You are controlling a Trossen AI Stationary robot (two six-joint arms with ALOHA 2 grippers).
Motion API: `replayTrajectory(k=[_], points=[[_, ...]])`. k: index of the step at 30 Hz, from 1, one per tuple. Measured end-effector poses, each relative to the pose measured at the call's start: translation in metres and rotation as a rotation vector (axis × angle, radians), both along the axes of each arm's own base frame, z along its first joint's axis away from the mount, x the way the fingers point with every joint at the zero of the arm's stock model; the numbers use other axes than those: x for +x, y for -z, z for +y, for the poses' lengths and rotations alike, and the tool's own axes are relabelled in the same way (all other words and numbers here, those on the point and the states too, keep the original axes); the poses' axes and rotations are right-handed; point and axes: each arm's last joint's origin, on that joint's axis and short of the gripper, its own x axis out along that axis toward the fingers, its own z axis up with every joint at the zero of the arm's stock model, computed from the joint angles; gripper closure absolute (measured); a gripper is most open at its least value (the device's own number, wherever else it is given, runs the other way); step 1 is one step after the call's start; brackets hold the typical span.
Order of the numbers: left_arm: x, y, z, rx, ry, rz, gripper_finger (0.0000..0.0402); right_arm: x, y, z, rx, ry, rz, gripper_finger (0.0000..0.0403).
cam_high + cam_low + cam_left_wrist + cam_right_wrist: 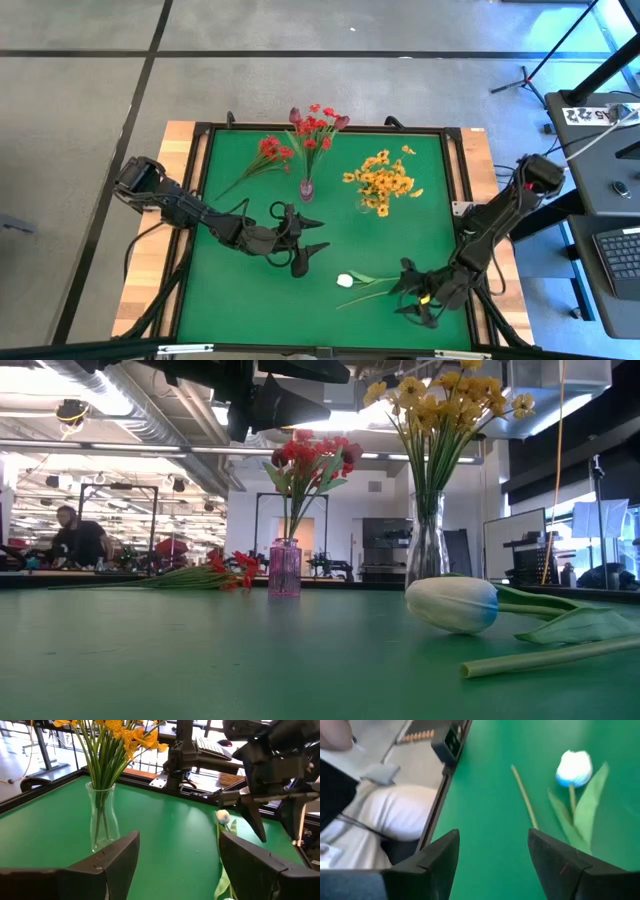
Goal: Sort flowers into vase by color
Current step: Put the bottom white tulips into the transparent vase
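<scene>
flowers mostly sorted: white bud (pixel 345 281) at six o'clock, red spray (pixel 268 152) at eleven remain; both grippers (pixel 300 236) (pixel 418 296) part open, empty.

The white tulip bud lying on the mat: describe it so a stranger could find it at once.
Start at the green table mat and go to its near edge, in front of the clear glass vase of yellow flowers. There, just beside the right gripper, lies the white tulip bud with its long green stem and leaf. It is the only white flower, and it lies flat, not in a vase.

Grey floor (pixel 90 110) around the table, bright workshop behind with a seated person (pixel 78 540).
</scene>
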Motion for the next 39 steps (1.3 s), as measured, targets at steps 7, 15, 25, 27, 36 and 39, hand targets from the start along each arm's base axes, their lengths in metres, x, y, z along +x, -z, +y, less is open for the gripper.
replayTrajectory(k=[7,15,25,27,36,39], points=[[-0.001,0.001,-0.003,-0.02,0.01,0.003,0.0136,0.003,0.013,0.006,-0.158,0.031,0.211,0.0179],[-0.003,0.005,-0.006,-0.035,0.025,0.037,0.0136,-0.002,0.024,-0.001,-0.213,0.099,0.361,0.0192],[-0.003,0.006,-0.006,-0.056,0.019,0.041,0.0136,-0.007,0.029,-0.005,-0.217,0.116,0.433,0.0227],[-0.003,0.006,-0.006,-0.056,0.019,0.043,0.0136,-0.007,0.029,-0.005,-0.218,0.116,0.434,0.0238],[-0.003,0.006,-0.006,-0.064,0.016,0.041,0.0136,-0.008,0.029,-0.006,-0.223,0.124,0.443,0.0287],[-0.003,0.006,-0.005,-0.071,0.014,0.04,0.0136,-0.008,0.029,-0.006,-0.213,0.136,0.447,0.0294]])
